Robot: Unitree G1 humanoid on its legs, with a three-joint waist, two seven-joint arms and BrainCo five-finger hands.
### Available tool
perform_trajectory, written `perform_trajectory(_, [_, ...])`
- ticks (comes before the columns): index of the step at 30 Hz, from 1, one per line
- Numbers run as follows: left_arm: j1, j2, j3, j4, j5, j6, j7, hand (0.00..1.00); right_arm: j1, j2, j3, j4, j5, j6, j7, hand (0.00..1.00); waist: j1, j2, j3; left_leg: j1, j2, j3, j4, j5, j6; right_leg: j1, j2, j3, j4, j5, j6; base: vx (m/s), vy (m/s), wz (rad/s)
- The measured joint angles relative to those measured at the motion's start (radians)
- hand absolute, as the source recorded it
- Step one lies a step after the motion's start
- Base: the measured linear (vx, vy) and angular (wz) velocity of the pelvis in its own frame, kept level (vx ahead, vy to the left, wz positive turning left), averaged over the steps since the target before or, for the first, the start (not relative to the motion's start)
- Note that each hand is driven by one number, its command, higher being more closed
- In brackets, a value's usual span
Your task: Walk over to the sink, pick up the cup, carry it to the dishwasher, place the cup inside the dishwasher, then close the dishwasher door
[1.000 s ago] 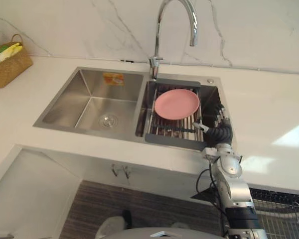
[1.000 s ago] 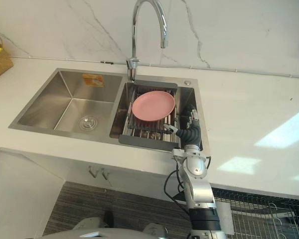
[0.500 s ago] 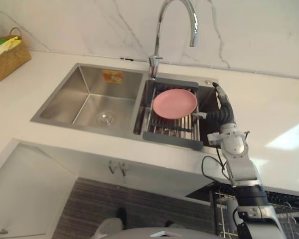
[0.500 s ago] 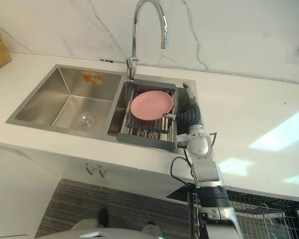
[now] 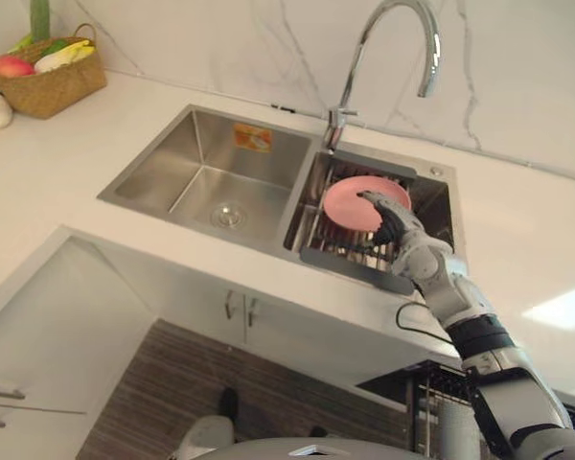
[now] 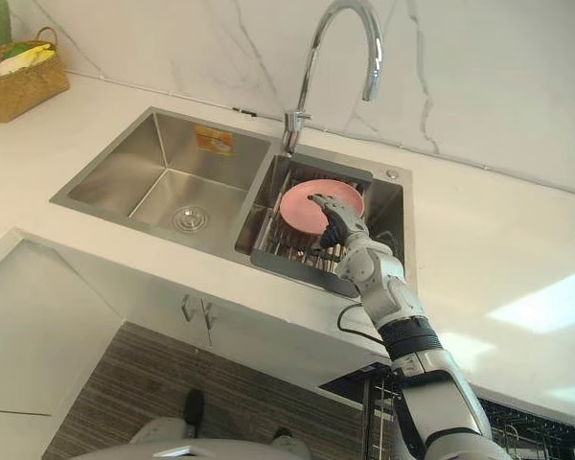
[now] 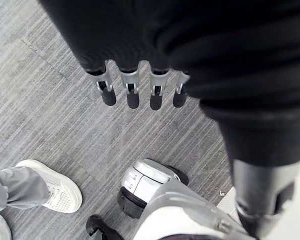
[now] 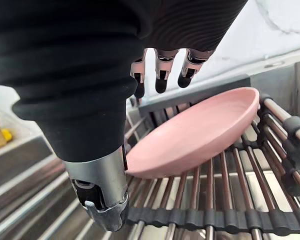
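The step in hand is the pick-up at the sink [image 5: 203, 165], a steel double basin set in a white surface [image 5: 48, 182]. The right hand [image 6: 337, 218] reaches into the right basin, below the curved tap [image 5: 395, 34]. A metal drying rack [image 8: 230, 192] lies across that basin.

The thing under the hand is a shallow pink plate [image 8: 200, 132] rather than a cup. It rests tilted on the rack's bars. The right hand is open: its fingers [image 8: 161, 80] stretch straight out above the plate towards its far rim, and its thumb [image 8: 104, 202] sits low by the near rim. The plate lies between them, not yet gripped; whether anything touches it is unclear.

Judging from this, the next move calls for lowering the hand and closing fingers and thumb on the near rim, firmly enough that the smooth plate does not slip.

The left hand [image 7: 132, 92] hangs over grey floor, fingers relaxed and holding nothing.
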Motion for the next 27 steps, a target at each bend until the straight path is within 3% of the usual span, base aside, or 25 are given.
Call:
perform_trajectory(17, [0.003, 0.011, -0.049, -0.029, 0.050, -0.002, -0.016, 0.00, -0.079, 0.000, 0.062, 0.293, -0.212, 0.027, -0.202, 0.00, 0.033, 0.012, 0.014, -0.010, -0.011, -0.064, -0.001, 0.011, 0.000, 0.017, -0.004, -0.069, 0.019, -0.028, 0.001, 0.00, -0.015, 0.12])
perform_trajectory(27, [0.002, 0.035, -0.109, -0.029, 0.066, -0.011, -0.045, 0.00, -0.131, 0.001, 0.073, 0.413, -0.212, 0.058, -0.311, 0.00, 0.059, 0.017, 0.042, -0.013, -0.022, -0.099, -0.001, 0.019, 0.008, 0.026, -0.010, -0.103, 0.037, -0.041, 0.008, 0.01, -0.022, 0.11])
